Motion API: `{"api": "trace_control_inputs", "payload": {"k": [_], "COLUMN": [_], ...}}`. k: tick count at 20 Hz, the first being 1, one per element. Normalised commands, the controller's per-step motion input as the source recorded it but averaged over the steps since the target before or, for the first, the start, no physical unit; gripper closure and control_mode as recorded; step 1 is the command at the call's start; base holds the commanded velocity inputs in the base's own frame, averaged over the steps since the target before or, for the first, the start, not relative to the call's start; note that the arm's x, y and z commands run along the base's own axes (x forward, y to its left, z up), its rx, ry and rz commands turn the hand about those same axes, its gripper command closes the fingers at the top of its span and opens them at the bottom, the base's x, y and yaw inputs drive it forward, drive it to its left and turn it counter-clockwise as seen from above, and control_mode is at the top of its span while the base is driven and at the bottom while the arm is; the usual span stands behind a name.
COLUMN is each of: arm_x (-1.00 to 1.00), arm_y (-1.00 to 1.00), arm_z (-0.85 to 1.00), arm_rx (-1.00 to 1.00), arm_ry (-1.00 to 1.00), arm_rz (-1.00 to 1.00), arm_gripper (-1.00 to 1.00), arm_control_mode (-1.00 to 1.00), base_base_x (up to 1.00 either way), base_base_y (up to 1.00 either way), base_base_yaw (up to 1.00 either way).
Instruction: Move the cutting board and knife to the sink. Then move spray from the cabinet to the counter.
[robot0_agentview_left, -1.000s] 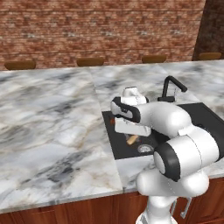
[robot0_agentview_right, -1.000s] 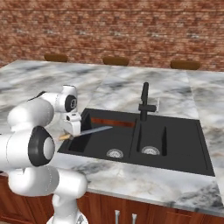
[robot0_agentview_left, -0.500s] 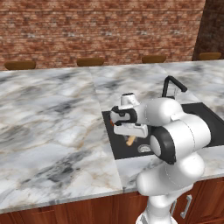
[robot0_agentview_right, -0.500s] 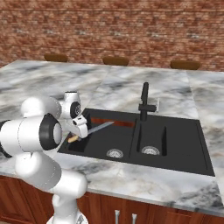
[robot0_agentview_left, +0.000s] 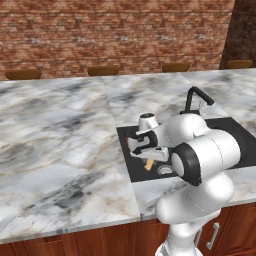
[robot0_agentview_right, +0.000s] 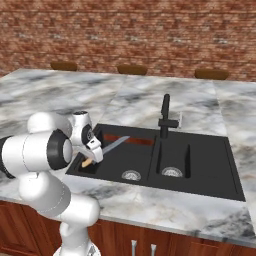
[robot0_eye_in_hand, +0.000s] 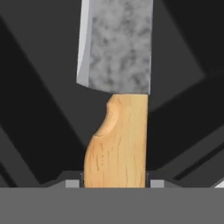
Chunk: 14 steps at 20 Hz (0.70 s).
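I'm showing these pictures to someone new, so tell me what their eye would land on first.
First, the knife with a pale wooden handle and grey steel blade, shut between the white arm's fingers and held over the left basin of the black double sink. Next, the reddish-brown wooden board lying in that basin by its back wall, just left of the black tap.
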Motion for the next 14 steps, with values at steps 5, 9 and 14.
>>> {"api": "trace_control_inputs", "payload": {"k": [5,9,14], "arm_x": [0.05,0.37,0.68], "arm_y": [0.0,0.0,0.0], "arm_z": [-0.4,-0.32,-0.4], "arm_rx": [-0.04,-0.03,0.0], "arm_ry": [-0.17,-0.12,-0.02], "arm_rz": [0.0,0.0,0.0], "arm_gripper": [1.0,1.0,1.0], "arm_control_mode": [-1.0,-1.0,-1.0], "base_base_x": [0.0,0.0,0.0], "base_base_y": [0.0,0.0,0.0], "base_base_yaw": [0.0,0.0,0.0]}}
